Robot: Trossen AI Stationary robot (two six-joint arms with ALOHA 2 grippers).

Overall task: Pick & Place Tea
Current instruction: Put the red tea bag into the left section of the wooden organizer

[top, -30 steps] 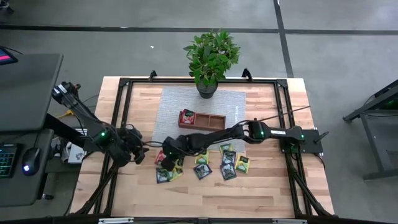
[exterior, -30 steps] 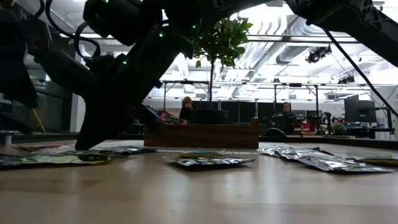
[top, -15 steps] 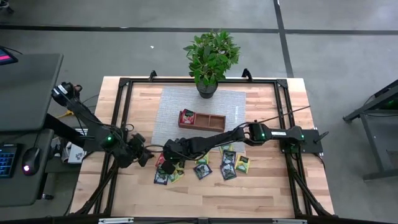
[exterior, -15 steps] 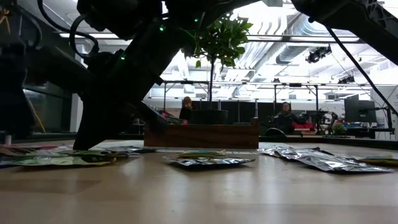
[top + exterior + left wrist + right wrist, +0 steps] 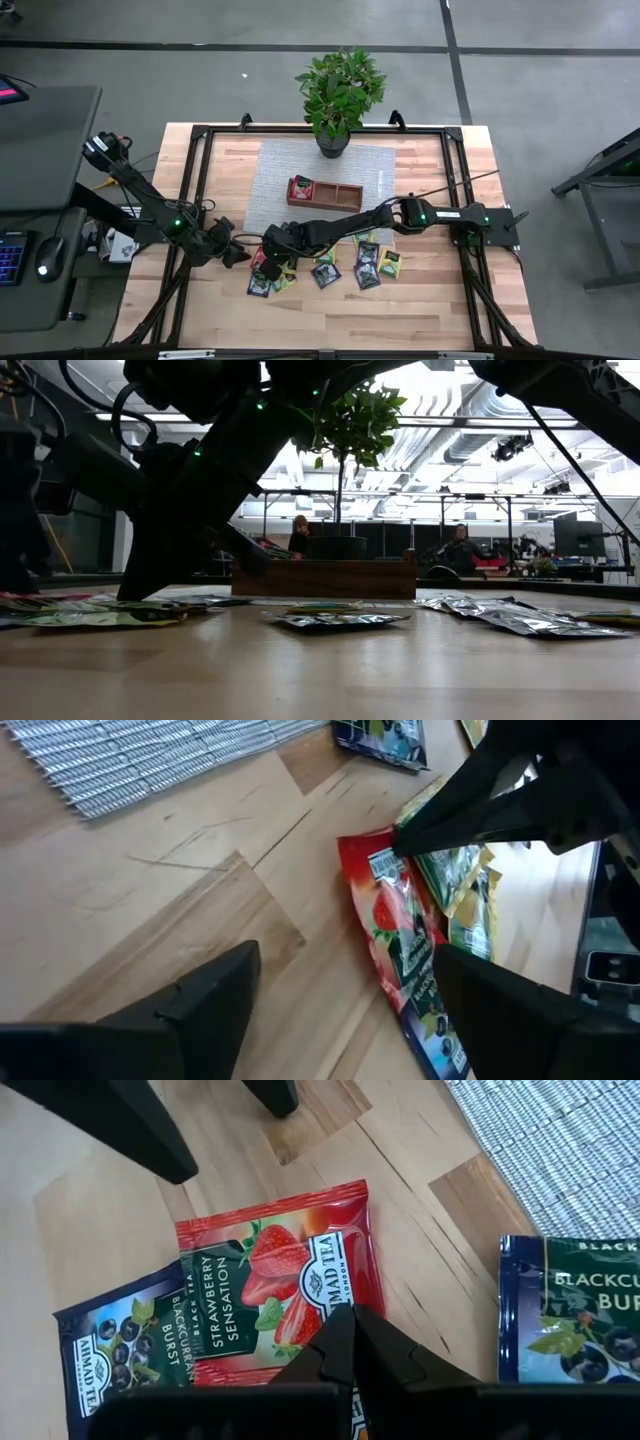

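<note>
- Left tool (image 5: 238,254): low over the bench (image 5: 420,310) at the left edge of the sachet cluster; its fingers (image 5: 200,995) stand wide apart and hold nothing, with bare wood between them and the red strawberry sachet (image 5: 400,945) just ahead in the left wrist view; the left arm reaches in from the bench's left side, bent down and forward.
- Tea sachets (image 5: 325,274): scattered flat on the bare wood in front of the grey mat (image 5: 270,190), some overlapping; the red one lies partly over a dark blackcurrant sachet (image 5: 120,1355), with another blackcurrant sachet (image 5: 575,1315) well apart from it near the mat's edge.
- Handling, as a judgement: these foil squares look very light, thin and slick, bendable rather than stiff; lying flush to the wood they offer little to pinch, so a free edge or corner seems the best hold — a lifted rim where one overlaps another would help; a careless nudge would likely slide them.
- Right tool (image 5: 350,1342): fingers pressed together, tip resting on or just above the red sachet's lower edge — whether it actually touches I cannot tell; the right arm stretches long and low across the bench from the right side.
- Wooden tray (image 5: 325,192): on the mat behind the cluster, a red sachet (image 5: 300,187) already in its left compartment.
</note>
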